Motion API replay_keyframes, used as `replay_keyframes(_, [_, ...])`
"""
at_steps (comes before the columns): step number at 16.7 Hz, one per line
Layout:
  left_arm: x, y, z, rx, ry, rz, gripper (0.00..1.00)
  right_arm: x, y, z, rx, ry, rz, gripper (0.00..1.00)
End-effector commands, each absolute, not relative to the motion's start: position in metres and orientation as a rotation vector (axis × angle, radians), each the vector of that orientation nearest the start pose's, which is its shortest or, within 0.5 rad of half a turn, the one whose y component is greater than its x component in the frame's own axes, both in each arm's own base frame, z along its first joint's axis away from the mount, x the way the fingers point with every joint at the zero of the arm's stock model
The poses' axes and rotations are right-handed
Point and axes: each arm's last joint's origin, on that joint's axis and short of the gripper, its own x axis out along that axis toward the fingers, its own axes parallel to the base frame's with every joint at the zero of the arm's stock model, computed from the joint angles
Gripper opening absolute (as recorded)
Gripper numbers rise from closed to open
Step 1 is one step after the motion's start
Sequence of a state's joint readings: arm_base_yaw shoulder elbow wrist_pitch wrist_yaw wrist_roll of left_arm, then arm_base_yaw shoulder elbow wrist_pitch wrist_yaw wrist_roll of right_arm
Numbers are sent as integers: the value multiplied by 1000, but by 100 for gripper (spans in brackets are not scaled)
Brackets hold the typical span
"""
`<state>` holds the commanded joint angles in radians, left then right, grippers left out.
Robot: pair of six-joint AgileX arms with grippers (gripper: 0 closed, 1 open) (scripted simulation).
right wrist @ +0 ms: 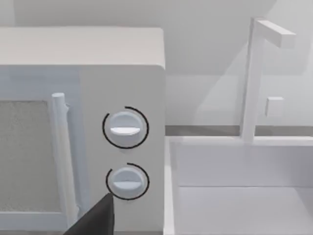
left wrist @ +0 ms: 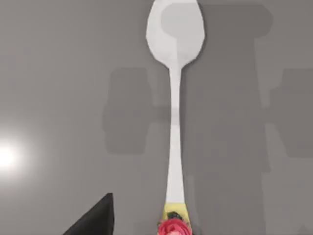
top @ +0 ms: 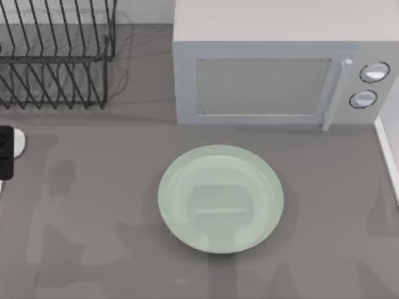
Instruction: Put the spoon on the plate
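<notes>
The plate [top: 221, 198] is being shown lying flat on the grey desk [top: 93, 249], about midway between the left and right edges and toward the front edge, with nothing resting on it. Just behind it, against the back edge, a white microwave [top: 274, 68] is being seen with its door closed, and a black wire dish rack [top: 56, 56] is standing at the back left corner.

In the left wrist view, the spoon [left wrist: 175, 98] is being seen lying flat on the desk [left wrist: 58, 73], and a red rose-like decoration is showing on the yellow end of its handle. One dark fingertip of the left gripper [left wrist: 93, 221] is being seen just beside the handle, apart from it; whether the fingers are wide or narrow cannot be told. At the desk's left edge in the top view, a dark part of the left arm [top: 6, 152] is being shown, well apart from the plate.

In the right wrist view, the microwave's two knobs [right wrist: 125, 128] and a white sink [right wrist: 244, 196] with a tap are being faced, and a dark fingertip of the right gripper [right wrist: 95, 219] is showing; its opening cannot be told.
</notes>
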<state>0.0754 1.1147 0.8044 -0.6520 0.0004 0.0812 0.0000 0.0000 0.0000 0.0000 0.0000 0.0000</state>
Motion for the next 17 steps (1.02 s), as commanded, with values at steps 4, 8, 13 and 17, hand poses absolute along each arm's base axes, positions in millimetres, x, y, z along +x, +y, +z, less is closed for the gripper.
replay_keyframes(4, [275,29,225,26,1275,20,100,106,-1,160,0,0,0,100])
replay_keyframes(8, [319,41,206,12,1480,6,100,106,-1,160,0,0,0,100])
replay_keyframes(13, [342,47,192,3,1576,-3,100,106,-1,160,0,0,0,100])
replay_keyframes(17, [342,45,192,7,1574,-6,100,106,-1,160,0,0,0,100])
